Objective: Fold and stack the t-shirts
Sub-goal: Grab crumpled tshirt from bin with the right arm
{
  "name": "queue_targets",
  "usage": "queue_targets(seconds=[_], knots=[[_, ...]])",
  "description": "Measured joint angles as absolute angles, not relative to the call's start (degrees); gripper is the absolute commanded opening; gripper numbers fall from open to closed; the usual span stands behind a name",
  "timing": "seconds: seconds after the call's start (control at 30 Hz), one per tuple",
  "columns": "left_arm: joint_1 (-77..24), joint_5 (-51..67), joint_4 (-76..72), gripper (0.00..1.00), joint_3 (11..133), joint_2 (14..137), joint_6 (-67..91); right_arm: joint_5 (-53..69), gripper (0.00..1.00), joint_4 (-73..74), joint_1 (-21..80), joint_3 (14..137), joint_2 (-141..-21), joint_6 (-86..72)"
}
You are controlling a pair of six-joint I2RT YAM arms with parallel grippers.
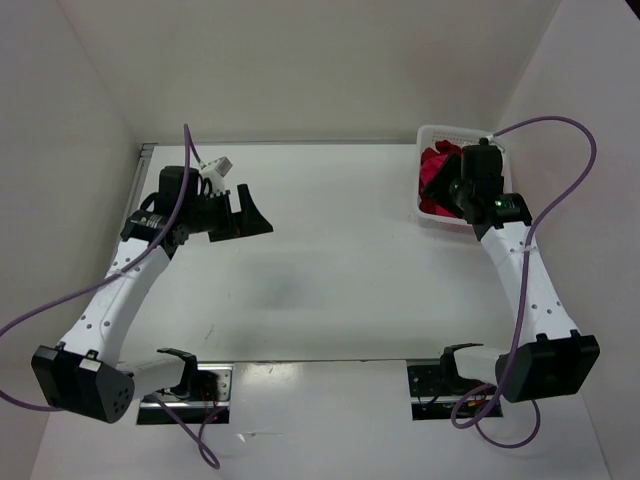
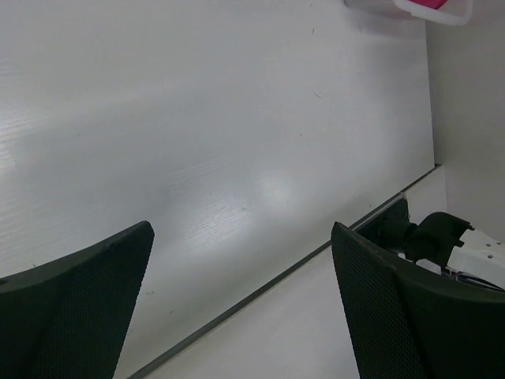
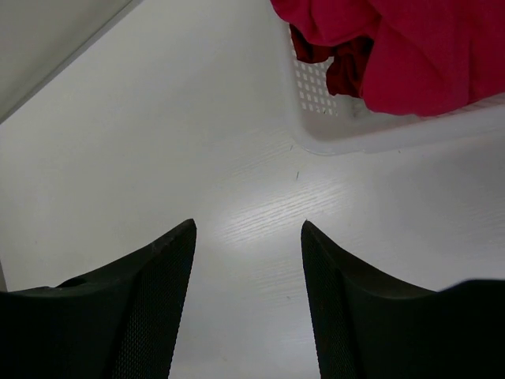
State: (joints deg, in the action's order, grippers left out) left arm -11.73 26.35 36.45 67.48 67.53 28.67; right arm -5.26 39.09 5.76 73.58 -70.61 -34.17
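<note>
Top external view: both grippers slack, t-shirts heaped in basket

The left gripper (image 1: 254, 212) hangs far to the left of the white perforated basket (image 1: 432, 215). Its two dark fingers (image 2: 87, 300) are spread wide and grasp nothing, as the left wrist view confirms, with only bare table (image 1: 330, 270) between them. The right gripper (image 3: 248, 227) hovers at the basket itself, jaws likewise parted and empty. Seen from the right wrist, its fingers frame the white tabletop just beside the basket's outer wall, touching neither plastic nor cloth. The t-shirts (image 1: 432, 170) lie crumpled inside the basket, unfolded. A crimson-magenta shirt (image 3: 410, 47) is piled on top and lies inside the rim, and a darker red shirt (image 3: 347, 67) is bunched beneath it against the perforated wall. Whether a third shirt lies underneath cannot be told from these views. The basket stands at the table's far right corner, close to the white side wall (image 1: 580, 90).
</note>
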Motion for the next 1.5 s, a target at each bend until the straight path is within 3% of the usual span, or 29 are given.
queue_targets(seconds=[0.13,0.23,0.27,0.3,0.37,0.4,0.43,0.47,0.5,0.57,0.63,0.7,0.73,0.83,0.87,0.9,1.23,1.3,1.4,1.5], knots=[[-11.7,26.7,36.4,1.00,67.1,67.1,28.7,-5.1,0.50,39.1,4.7,73.6,-70.6,-33.8],[-11.7,27.7,35.7,1.00,66.8,66.0,28.7,-5.6,0.18,39.1,3.8,73.8,-71.7,-33.5],[-11.7,28.0,35.4,1.00,66.7,65.6,28.7,-5.8,0.15,39.2,3.7,74.0,-72.0,-34.0],[-11.7,28.4,34.7,1.00,66.2,65.2,28.8,-6.3,0.01,39.0,3.0,75.3,-73.8,-34.0],[-11.7,28.5,34.2,1.00,65.6,64.0,28.9,-6.7,0.00,38.8,2.4,76.5,-75.5,-34.0],[-11.7,28.5,34.2,0.73,65.6,63.9,28.9,-7.2,0.02,38.9,1.4,77.9,-77.2,-34.2],[-11.7,28.6,34.0,0.73,65.6,63.7,28.9,-7.4,0.02,38.8,1.1,78.5,-77.8,-34.2],[-11.7,28.6,33.5,0.48,65.6,63.7,28.9,-7.9,0.10,38.4,0.0,79.9,-79.5,-34.3],[-11.7,28.9,33.0,0.38,65.5,63.7,29.5,-8.4,0.16,38.0,-1.0,81.1,-80.9,-34.3],[-11.7,29.3,31.2,0.25,64.7,63.5,30.2,-9.2,0.23,36.7,-3.0,83.1,-83.7,-34.2],[-11.7,29.8,30.7,0.21,64.0,63.4,30.3,-9.7,0.31,36.0,-4.1,85.0,-86.3,-34.1],[-11.7,29.9,30.3,0.24,63.4,63.4,30.4,-10.3,0.37,35.0,-4.9,86.7,-89.1,-33.7],[-11.8,29.9,30.1,0.38,63.0,63.4,30.4,-10.4,0.42,34.7,-5.0,87.5,-90.7,-33.4],[-12.1,30.1,29.6,0.48,62.4,63.1,30.4,-11.0,0.49,33.7,-5.2,90.5,-95.7,-32.8],[-12.2,30.3,28.8,0.58,61.9,63.0,30.5,-11.2,0.49,33.0,-5.3,91.5,-97.9,-32.4],[-12.2,30.5,28.5,0.60,61.5,63.0,30.5,-11.3,0.49,32.8,-5.3,91.7,-98.3,-32.2],[-12.2,31.5,27.3,0.63,59.3,62.8,31.7,-12.7,0.52,32.4,-8.6,93.5,-107.2,-30.5],[-12.2,31.5,27.3,0.62,59.1,62.8,31.7,-13.0,0.46,32.2,-8.9,94.1,-108.0,-30.3],[-12.2,31.5,27.0,0.59,59.0,62.8,31.7,-13.2,0.21,32.1,-8.9,95.1,-109.4,-30.2],[-12.2,31.4,27.0,0.56,58.8,62.8,31.7,-13.3,0.03,32.0,-8.9,95.5,-110.3,-30.2]])
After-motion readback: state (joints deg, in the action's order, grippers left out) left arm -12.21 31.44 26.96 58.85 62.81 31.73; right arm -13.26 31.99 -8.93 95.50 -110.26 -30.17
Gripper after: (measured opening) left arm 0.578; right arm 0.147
